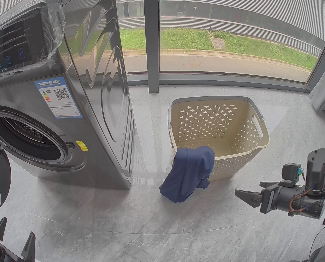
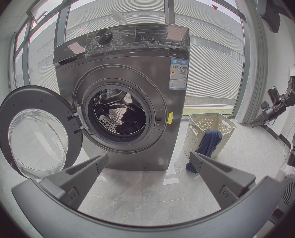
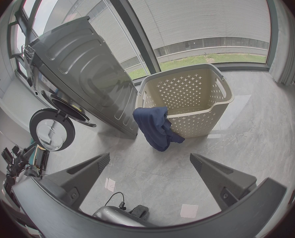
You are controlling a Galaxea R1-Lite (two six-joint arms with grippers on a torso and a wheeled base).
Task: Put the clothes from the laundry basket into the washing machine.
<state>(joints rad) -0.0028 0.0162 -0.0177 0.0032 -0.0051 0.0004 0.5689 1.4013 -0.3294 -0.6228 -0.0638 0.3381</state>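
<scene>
Saw a grey marbled tile floor [image 1: 206, 230], glossy, with reflections. Noted a floor-to-ceiling window [image 1: 242, 26] behind, with grass, a road and a ribbed building wall outside. Spotted a pale curtain [image 1: 324, 88] at the window's right edge.

Counted:
- One washing machine [image 1: 60, 102], grey front-loader, plastic wrap on the control panel. Stood on the robot's left with its door [image 2: 38, 133] swung wide open.
- One drum [image 2: 121, 116], with something dark low inside; could not tell what.
- One laundry basket [image 1: 220, 102], beige with star-shaped holes. Stood upright on the floor just beside the machine's side panel, not touching it.
- One blue garment [image 1: 188, 175], draped over the basket's near rim at the corner closest to the machine. Hung down the outside wall, lower end down by the floor.
- Two pale squares on the floor near the robot [image 3: 110, 184] [image 3: 189, 211], looked like paper.
- Two grippers.

Found the left gripper [image 2: 148, 156] spread wide, holding nothing and touching nothing. Sat low in front of the machine, facing the open drum.

Found the right gripper [image 3: 149, 156] also spread wide, holding nothing and touching nothing. Hovered above the floor on the robot's right, well apart from the basket, fingers aimed toward basket and garment.
</scene>
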